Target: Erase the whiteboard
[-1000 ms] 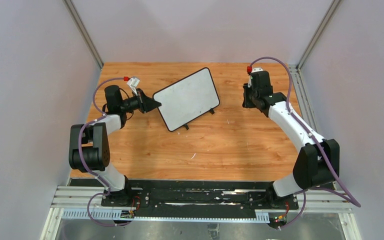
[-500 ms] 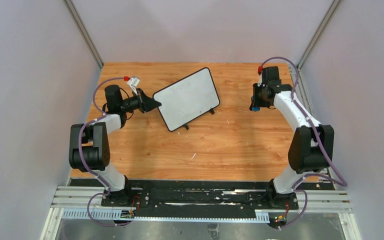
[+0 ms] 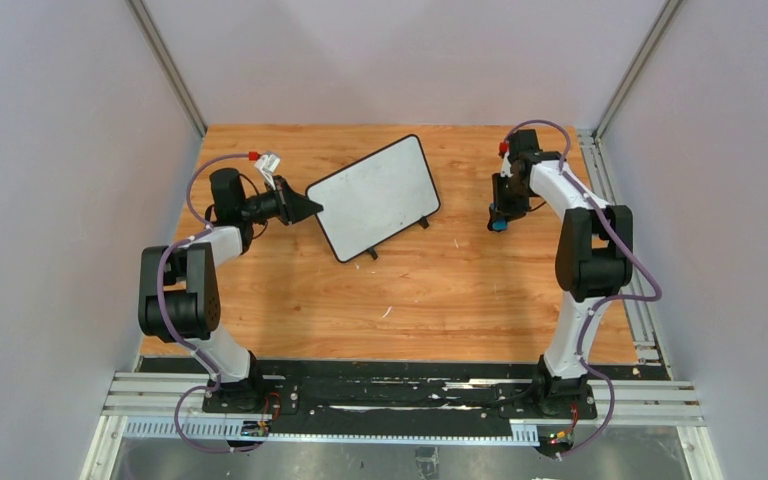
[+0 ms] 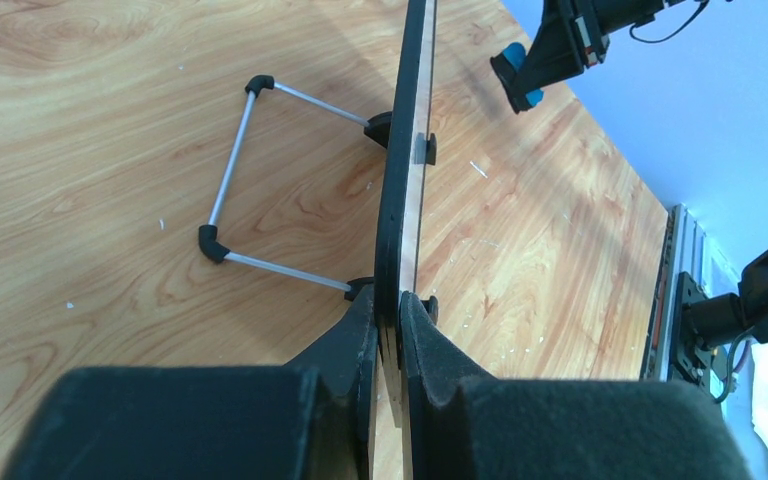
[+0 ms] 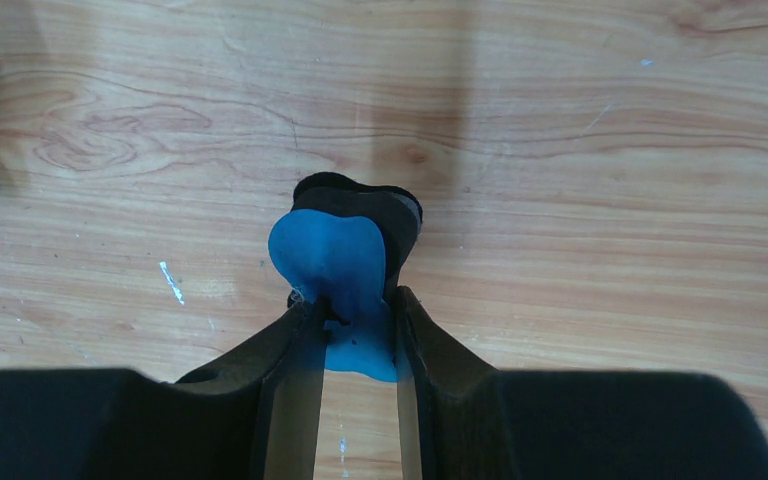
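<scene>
The whiteboard (image 3: 373,196) is a white board with a thin black frame and two small black feet, propped tilted on the wooden table, its surface blank. My left gripper (image 3: 307,208) is shut on its left edge; in the left wrist view the board (image 4: 407,150) runs edge-on between my fingers, its wire stand (image 4: 235,180) on the table behind it. My right gripper (image 3: 499,218) is shut on a blue-and-black eraser (image 5: 343,262), held just above the bare table to the right of the board. The eraser also shows in the left wrist view (image 4: 522,84).
The wooden table (image 3: 440,290) is walled by pale panels on the left, back and right. A metal rail (image 3: 615,200) runs along its right edge. The arm bases sit on a black plate (image 3: 400,390) at the near edge.
My right arm swung back and to the right, then turned so the gripper with the eraser came down and left toward the board's right side. The left arm and the whiteboard stayed still.
</scene>
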